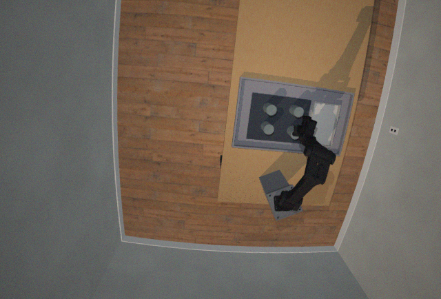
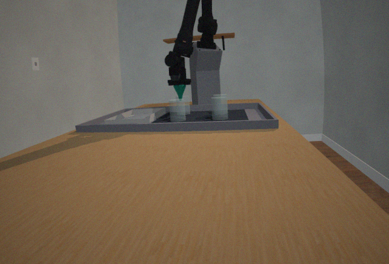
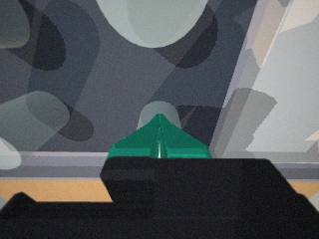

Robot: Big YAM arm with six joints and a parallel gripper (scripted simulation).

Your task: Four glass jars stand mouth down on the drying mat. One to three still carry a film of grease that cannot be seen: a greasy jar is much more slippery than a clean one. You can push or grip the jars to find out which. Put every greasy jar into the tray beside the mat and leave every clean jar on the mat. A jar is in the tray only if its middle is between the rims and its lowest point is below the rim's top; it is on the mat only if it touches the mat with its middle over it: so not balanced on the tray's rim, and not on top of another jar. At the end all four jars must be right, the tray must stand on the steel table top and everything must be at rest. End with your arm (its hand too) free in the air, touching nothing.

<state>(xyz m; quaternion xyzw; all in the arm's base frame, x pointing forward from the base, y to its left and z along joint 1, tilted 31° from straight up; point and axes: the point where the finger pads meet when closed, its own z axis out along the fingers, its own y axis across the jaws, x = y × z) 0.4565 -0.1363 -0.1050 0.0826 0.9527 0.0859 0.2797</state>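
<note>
The tool (image 1: pixel 297 131) (image 2: pixel 180 98) (image 3: pixel 159 119) is pointing down, and its green fingers are pressing together, clenched with nothing between them. The black arm (image 1: pixel 317 167) (image 2: pixel 188 19) is reaching over from its grey stand (image 1: pixel 278 178) (image 2: pixel 205 81).

Four pale jars are standing on the dark mat (image 1: pixel 282 119) (image 2: pixel 235 115) (image 3: pixel 120 80), two in each row. In the row closer to the stand, the jar by the tray side (image 1: pixel 292 133) (image 2: pixel 188 107) (image 3: pixel 159 107) is sitting under the tips of the tool. I cannot tell if the tips are touching it. The other jar in that row (image 1: pixel 268 129) (image 3: pixel 35 117) is standing farther from the tray.

In the other row, one jar (image 1: pixel 298 111) (image 2: pixel 177 111) (image 3: pixel 152 22) is standing near the tray, and one (image 1: pixel 271 109) (image 2: pixel 219 108) (image 3: pixel 10 25) is standing farther off. All four are keeping apart from each other.

The whitish tray (image 1: pixel 326 121) (image 2: pixel 136 116) (image 3: pixel 299 65) is lying beside the mat, and it is holding no jars. Some dark shadow is falling on it.

The mat and tray are both lying inside a big grey rim (image 1: pixel 236 121) (image 2: pixel 175 126) (image 3: pixel 60 171). The rim is resting on the brown worktop (image 1: pixel 302 32) (image 2: pixel 194 185) (image 3: pixel 60 191). Which jars are greasy, I cannot tell.
</note>
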